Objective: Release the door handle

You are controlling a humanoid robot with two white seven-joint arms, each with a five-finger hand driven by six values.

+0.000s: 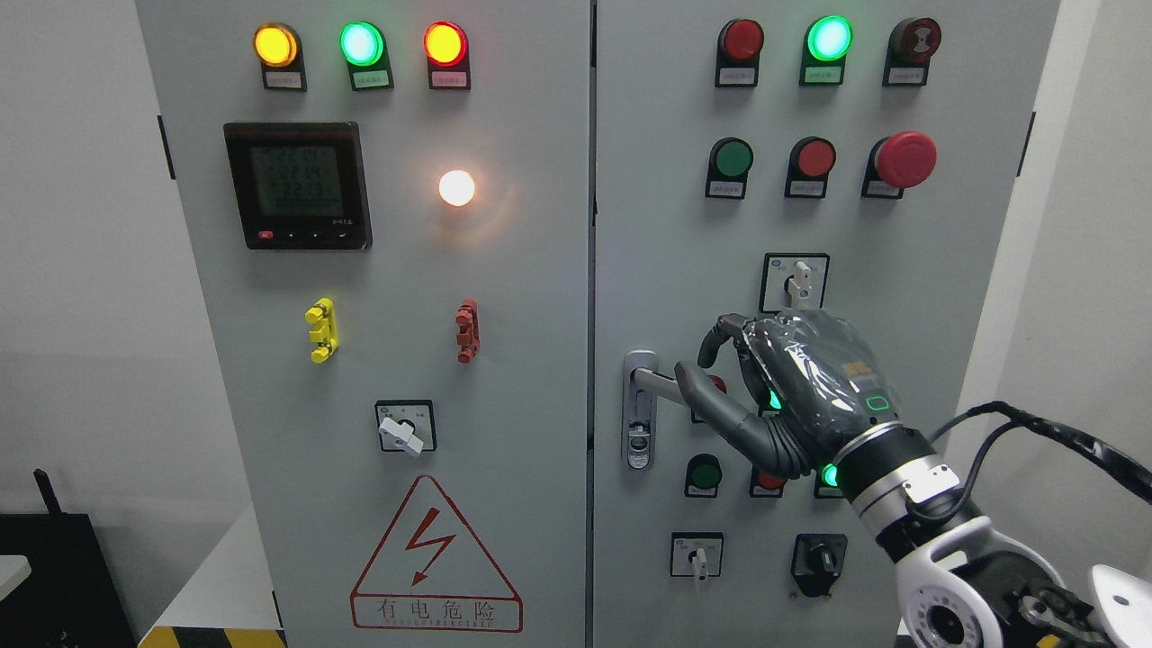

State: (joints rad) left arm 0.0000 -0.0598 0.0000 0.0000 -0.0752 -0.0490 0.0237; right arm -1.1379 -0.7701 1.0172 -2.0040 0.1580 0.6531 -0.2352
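Where handle ends, right hand, fingers seemingly curled.

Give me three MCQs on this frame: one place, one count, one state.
1. Where is the door handle?
A. left edge of the right door
B. middle of the left door
C. top of the right door

2. How many lamps glow green on the top row across both doors?
A. one
B. two
C. four

3. How is the right robot hand?
A. hanging clear of the cabinet
B. pressing the red mushroom button
C. at the handle lever, thumb across its end, fingers curled over

Key: 1 A, the handle sits beside the seam between the doors. 2 B, the left green lamp and the right green lamp. 3 C, the lever runs into the hand.
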